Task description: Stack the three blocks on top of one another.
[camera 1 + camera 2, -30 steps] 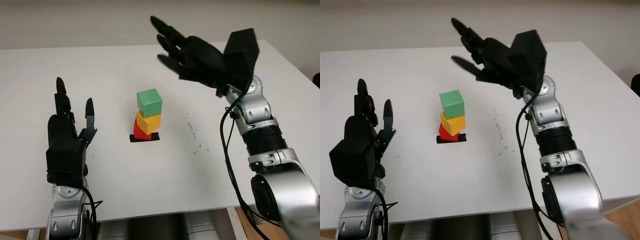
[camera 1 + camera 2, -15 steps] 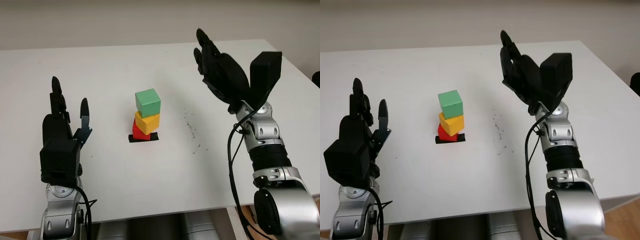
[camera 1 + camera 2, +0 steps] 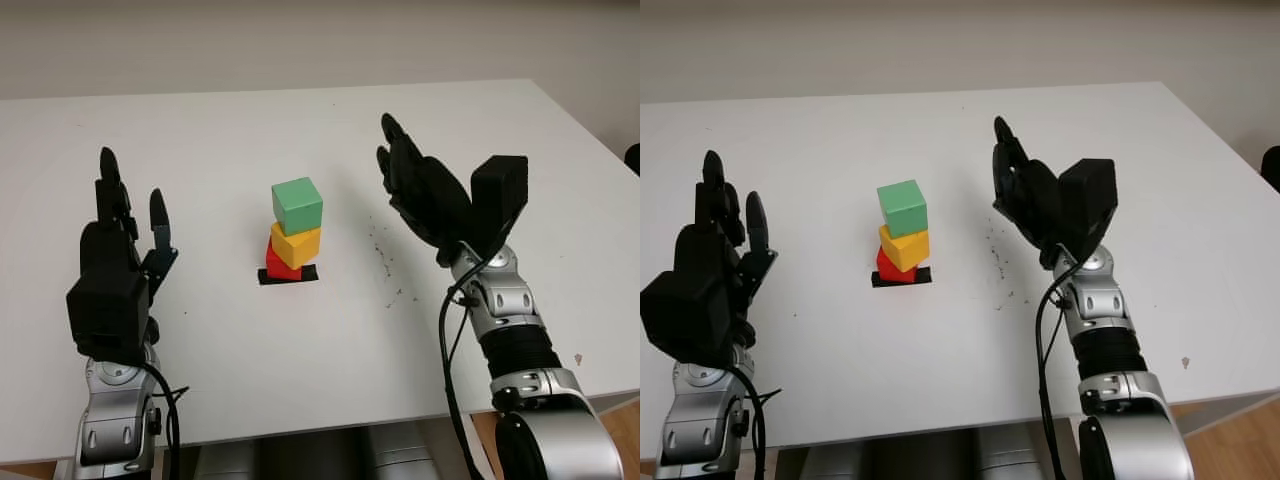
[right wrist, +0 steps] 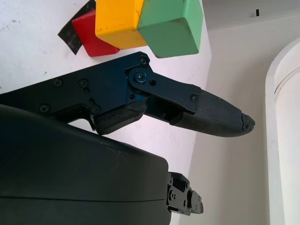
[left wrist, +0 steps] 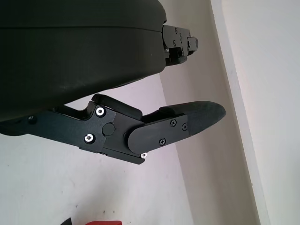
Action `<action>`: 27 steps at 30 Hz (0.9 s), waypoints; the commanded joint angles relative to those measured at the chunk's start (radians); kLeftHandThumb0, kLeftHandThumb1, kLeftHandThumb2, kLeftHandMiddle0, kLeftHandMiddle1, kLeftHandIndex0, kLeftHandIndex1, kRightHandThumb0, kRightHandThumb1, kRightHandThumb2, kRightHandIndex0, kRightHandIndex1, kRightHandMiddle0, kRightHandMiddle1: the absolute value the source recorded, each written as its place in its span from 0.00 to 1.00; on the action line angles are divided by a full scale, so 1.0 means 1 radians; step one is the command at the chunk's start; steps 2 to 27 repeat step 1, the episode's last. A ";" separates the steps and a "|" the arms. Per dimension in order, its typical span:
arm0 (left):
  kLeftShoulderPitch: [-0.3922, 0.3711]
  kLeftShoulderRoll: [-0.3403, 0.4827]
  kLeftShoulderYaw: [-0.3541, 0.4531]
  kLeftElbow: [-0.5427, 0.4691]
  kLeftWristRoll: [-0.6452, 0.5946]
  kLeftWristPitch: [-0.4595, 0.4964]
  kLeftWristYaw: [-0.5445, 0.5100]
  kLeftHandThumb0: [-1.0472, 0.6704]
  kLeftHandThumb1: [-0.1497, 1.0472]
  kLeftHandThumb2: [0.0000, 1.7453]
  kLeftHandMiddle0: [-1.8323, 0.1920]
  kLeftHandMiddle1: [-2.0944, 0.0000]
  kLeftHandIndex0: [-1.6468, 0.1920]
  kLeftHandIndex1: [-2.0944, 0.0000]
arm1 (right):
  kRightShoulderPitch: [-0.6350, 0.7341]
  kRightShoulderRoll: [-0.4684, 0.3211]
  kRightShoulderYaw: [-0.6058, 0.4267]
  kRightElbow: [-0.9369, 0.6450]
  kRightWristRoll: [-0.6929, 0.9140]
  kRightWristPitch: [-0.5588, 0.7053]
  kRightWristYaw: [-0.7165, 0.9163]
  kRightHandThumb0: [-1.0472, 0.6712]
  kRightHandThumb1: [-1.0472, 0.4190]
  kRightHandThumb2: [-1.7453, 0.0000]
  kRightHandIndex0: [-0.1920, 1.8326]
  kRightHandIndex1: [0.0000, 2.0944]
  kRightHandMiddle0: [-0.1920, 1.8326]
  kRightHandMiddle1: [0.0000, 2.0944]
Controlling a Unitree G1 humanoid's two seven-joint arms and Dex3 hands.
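Observation:
Three blocks stand in one stack at the middle of the white table (image 3: 300,340): a green block (image 3: 298,205) on top, a yellow block (image 3: 297,245) under it, a red block (image 3: 277,265) at the bottom on a black tape mark (image 3: 288,275). The stack leans slightly. My right hand (image 3: 420,190) is open, raised to the right of the stack and apart from it. In the right wrist view the green block (image 4: 171,26) and yellow block (image 4: 117,21) sit beyond the fingers (image 4: 213,112). My left hand (image 3: 118,250) is open, held up left of the stack.
Small dark specks (image 3: 385,265) mark the table right of the stack. The table's far edge meets a pale wall (image 3: 300,40). Its right edge (image 3: 590,140) runs well to the right of the right arm.
My right hand has drawn back from high above the stack, coming down and toward me to the stack's right. The left hand shifted slightly left. The stack has not moved.

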 commanded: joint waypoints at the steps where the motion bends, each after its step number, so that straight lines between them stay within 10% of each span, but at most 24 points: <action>1: -0.014 0.006 -0.003 -0.013 0.001 -0.005 -0.004 0.20 1.00 0.40 0.93 0.98 0.92 0.97 | 0.012 0.010 0.003 -0.041 0.007 0.009 -0.003 0.11 0.00 0.52 0.00 0.00 0.00 0.00; 27: -0.014 0.006 -0.003 -0.013 0.001 -0.005 -0.004 0.20 1.00 0.40 0.93 0.98 0.92 0.97 | 0.012 0.010 0.003 -0.041 0.007 0.009 -0.003 0.11 0.00 0.52 0.00 0.00 0.00 0.00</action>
